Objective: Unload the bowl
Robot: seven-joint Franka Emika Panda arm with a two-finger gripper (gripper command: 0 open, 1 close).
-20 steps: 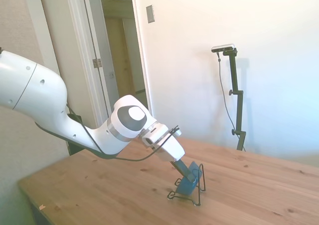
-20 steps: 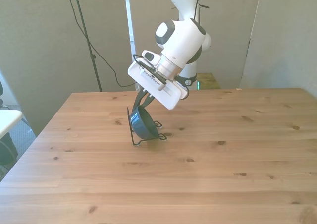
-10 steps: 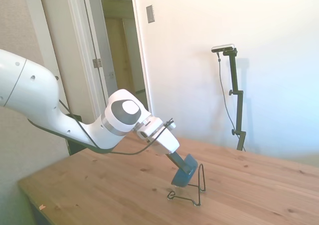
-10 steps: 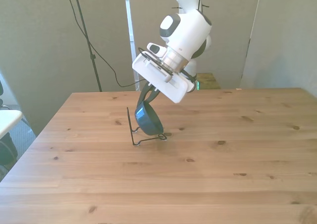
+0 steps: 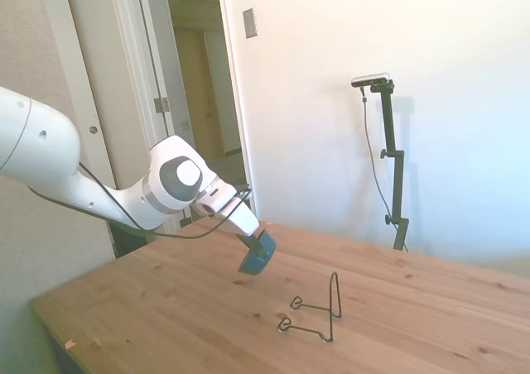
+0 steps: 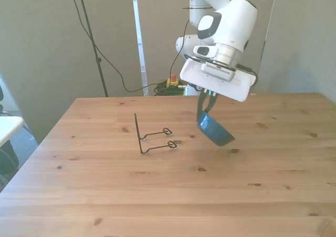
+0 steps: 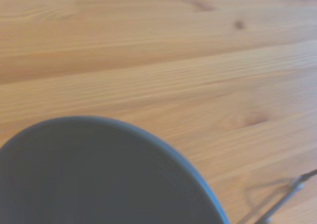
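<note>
The blue bowl [image 6: 215, 132] hangs tilted in the air above the table, held by its rim in my gripper [image 6: 206, 110], which is shut on it. In the side view the bowl [image 5: 257, 255] is left of the black wire rack [image 5: 315, 314] and clear of it. The rack [image 6: 150, 138] stands with nothing in it toward the front view's left, well apart from the bowl. Up close, the wrist view shows the bowl's dark inside [image 7: 99, 179] over the wooden boards, with a bit of rack wire [image 7: 287, 199] at the edge.
The wooden table [image 6: 168, 195] stretches wide around the rack. A doorway [image 5: 199, 84] stands behind the arm in the side view.
The bowl has been lifted out of the wire rack and carried away from it, toward the front view's right. The rack stays in place, now without the bowl.
</note>
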